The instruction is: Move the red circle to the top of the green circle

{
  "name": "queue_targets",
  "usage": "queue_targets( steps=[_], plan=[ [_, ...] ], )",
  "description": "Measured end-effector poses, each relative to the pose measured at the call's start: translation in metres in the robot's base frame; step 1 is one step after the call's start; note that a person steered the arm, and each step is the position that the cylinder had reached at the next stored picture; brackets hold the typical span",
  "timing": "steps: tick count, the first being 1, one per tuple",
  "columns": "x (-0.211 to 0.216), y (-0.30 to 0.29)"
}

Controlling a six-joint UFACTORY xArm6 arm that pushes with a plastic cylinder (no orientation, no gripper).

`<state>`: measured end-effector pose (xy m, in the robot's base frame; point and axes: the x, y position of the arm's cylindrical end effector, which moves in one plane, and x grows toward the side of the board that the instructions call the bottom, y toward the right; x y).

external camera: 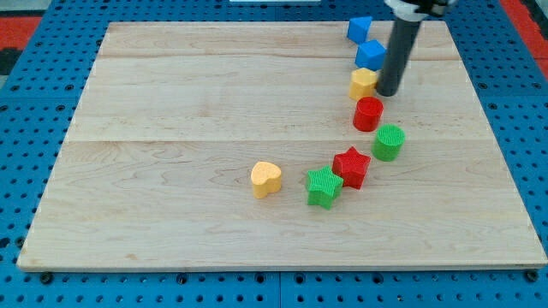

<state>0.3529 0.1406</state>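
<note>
The red circle stands on the wooden board, up and to the left of the green circle, with a small gap between them. My tip is at the view's upper right, just right of the yellow block and up and to the right of the red circle. I cannot tell whether the tip touches the yellow block. The rod rises from the tip to the view's top edge.
Two blue blocks lie above the yellow block. A red star and a green star sit left of and below the green circle. A yellow heart lies further left. The board's right edge is near.
</note>
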Motion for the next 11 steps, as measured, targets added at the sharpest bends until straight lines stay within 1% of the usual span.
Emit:
queue_targets(
  steps=[2,3,4,5,8,10,11],
  plan=[
    [0.000,-0.099],
    [0.013,-0.091],
    [0.061,-0.035],
    [0.070,-0.017],
    [0.065,-0.014],
    [0.091,-0.016],
    [0.084,-0.061]
  ],
)
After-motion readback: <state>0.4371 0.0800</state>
